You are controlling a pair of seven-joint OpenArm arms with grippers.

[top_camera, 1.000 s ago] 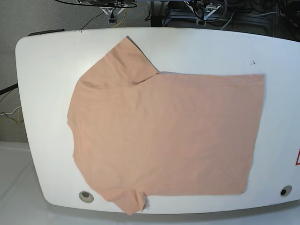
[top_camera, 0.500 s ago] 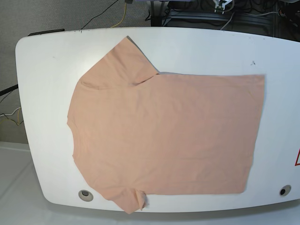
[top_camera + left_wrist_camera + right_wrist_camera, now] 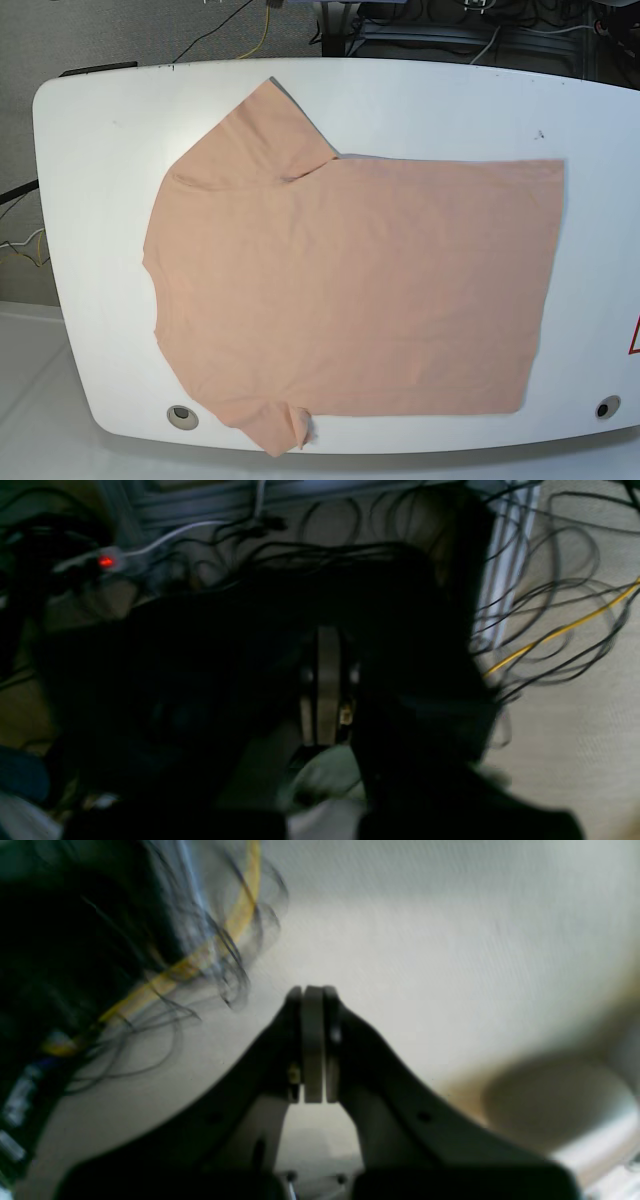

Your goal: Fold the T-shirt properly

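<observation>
At the near edge of the white surface (image 3: 90, 200), which is smooth and glossy with rounded corners, one short sleeve (image 3: 283, 428) of the T-shirt (image 3: 350, 280) reaches the rim, its tip curled under a little beside a small round fitting (image 3: 181, 417) set in the top. The T-shirt is plain peach cloth, matte and soft-looking, lying flat and spread open across the middle of the surface, neck end toward the left of the base view and straight hem toward the right. The body forms a broad rectangle with only faint wrinkles; the far sleeve (image 3: 268, 130) juts out as a blunt triangle toward the back edge. No fold appears made yet, so the task looks to be at its very start, with sleeves and body all left to fold. Only the tips of the end effectors show at the top edge of the base view. Each wrist view looks past its own end effector at blurred cables and pale floor: the left end effector (image 3: 327, 690) has its pads pressed together on nothing, and the right end effector (image 3: 312, 1045) likewise is pressed together and empty. Beyond the surface lie dark cables (image 3: 225, 30) and frame parts.
</observation>
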